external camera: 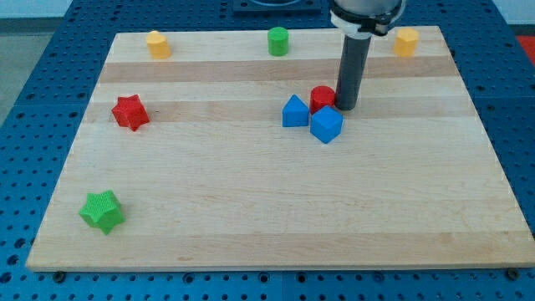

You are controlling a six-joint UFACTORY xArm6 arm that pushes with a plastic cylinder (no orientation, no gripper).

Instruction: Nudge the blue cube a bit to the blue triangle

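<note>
The blue cube (327,125) sits near the board's middle, right of centre. The blue triangle (294,112) lies just to its left, touching or nearly touching it. A red cylinder (321,99) stands right behind both. My tip (346,109) is down on the board just above and to the right of the blue cube, right beside the red cylinder. The dark rod rises straight up from there to the view's top.
A red star (130,112) lies at the left. A green star (102,211) lies at the bottom left. Along the top edge stand a yellow block (158,43), a green cylinder (277,40) and another yellow block (406,41). The wooden board (251,226) rests on a blue perforated table.
</note>
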